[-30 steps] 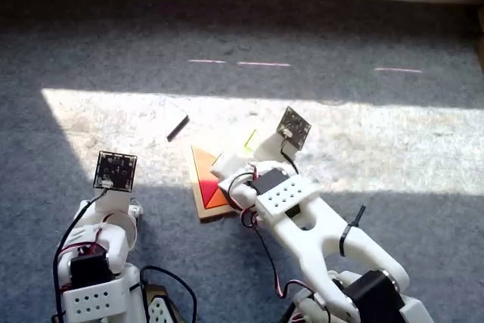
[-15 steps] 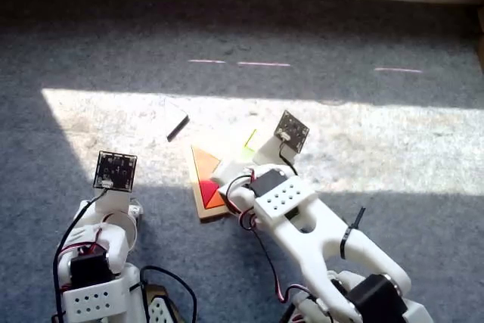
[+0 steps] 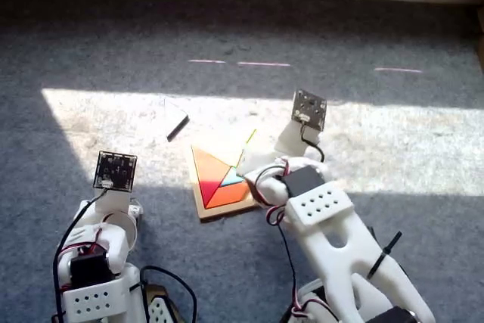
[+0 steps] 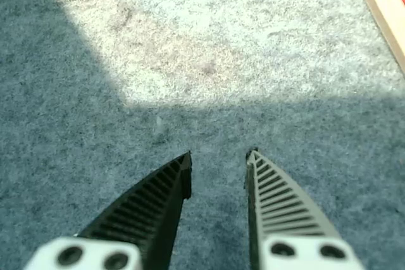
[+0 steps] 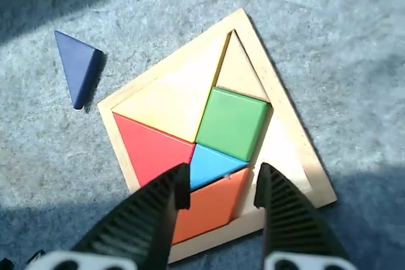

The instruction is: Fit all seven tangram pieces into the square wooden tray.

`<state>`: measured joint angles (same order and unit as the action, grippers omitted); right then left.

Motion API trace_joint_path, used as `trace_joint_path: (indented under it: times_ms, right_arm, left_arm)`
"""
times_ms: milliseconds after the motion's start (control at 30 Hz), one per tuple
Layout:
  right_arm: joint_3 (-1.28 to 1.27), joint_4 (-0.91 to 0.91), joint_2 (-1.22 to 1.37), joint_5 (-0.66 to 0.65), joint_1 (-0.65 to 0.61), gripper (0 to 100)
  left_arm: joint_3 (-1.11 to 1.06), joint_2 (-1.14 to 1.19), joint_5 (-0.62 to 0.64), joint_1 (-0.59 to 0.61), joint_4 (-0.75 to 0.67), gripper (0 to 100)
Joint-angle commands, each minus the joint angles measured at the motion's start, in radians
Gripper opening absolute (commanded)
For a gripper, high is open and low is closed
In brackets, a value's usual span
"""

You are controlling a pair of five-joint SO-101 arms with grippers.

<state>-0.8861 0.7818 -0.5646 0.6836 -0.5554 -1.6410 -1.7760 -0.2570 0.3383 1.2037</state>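
A grey carpet point(image 3: 378, 134) covers the work surface, with a wide band of sunlight across its middle. The white right arm point(image 3: 333, 225) stretches from the near edge toward the centre. A second ago it lay across the right half of the square wooden tray point(image 5: 281, 153); it has since drawn back and off to the side, so more of the tray's coloured pieces show from above. The white left arm point(image 3: 94, 262) stays folded at the near left, unchanged.

The tray sits on the carpet between the two arms, just beside the right arm and turned corner-on to it. Six pieces lie inside it: a large pale yellow triangle point(image 5: 174, 102), a red triangle point(image 5: 149, 150), an orange piece point(image 5: 212, 210), a green square point(image 5: 231, 123), a small cream triangle point(image 5: 239, 71) and a small light blue triangle point(image 5: 212, 165). A strip of bare wood shows along one side, next to the green square. A dark navy triangle point(image 5: 77, 64) lies on the carpet near the tray's far left side, where it was before.

The right gripper point(image 5: 220, 188) hovers over the blue and orange pieces, fingers spread, holding nothing. The left gripper point(image 4: 218, 162) hangs over bare carpet, its fingers likewise apart.
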Motion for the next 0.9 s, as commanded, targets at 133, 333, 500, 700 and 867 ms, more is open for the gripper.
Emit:
trace_joint_path:
  times_ms: [133, 333, 500, 700, 867]
  right_arm:
    - [0.021, 0.001, -0.038, -0.331, 0.245, 16.5]
    - [-0.005, -0.056, -0.036, -0.368, 0.325, 12.8]
    - [-0.005, -0.096, -0.028, -0.370, 0.351, 0.4]
    - [-0.005, -0.096, -0.028, -0.367, 0.352, 0.7]
    - [-0.005, -0.099, -0.028, -0.367, 0.384, 0.8]
  left_arm:
    - [0.016, -0.045, -0.008, 0.015, -0.020, 15]
    - [0.114, -0.042, -0.005, 0.015, -0.012, 15]
    - [0.254, -0.041, -0.066, 0.012, 0.058, 15]
    - [0.464, 0.130, -0.124, 0.012, 0.138, 22]
    - [0.674, 0.461, -0.049, -0.002, 0.143, 28]
